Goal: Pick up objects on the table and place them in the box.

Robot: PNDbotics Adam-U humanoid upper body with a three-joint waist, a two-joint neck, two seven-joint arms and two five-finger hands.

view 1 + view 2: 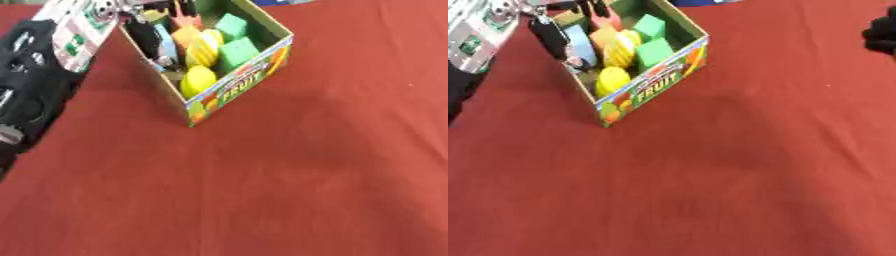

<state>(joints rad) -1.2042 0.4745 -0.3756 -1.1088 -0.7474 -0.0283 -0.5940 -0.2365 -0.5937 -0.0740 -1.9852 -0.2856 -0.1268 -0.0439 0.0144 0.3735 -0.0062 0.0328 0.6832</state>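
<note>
A cardboard box (241,85) with a "FRUIT" label on its front wall stands at the upper left of the red table. Inside lie a yellow round fruit (198,80), a second yellow piece (203,50), two green blocks (238,51), an orange piece (184,35) and a light blue item (581,44). My left hand (551,32) hangs over the box's left wall, right beside the blue item; its black forearm (31,75) runs down the left edge. My right hand (881,32) shows only as a dark shape at the right edge, far from the box.
The red tablecloth (306,175) fills the whole near and right part of the view. A white and pink wrist part (83,30) of my left arm sits just left of the box. Something blue (702,2) peeks in at the far edge.
</note>
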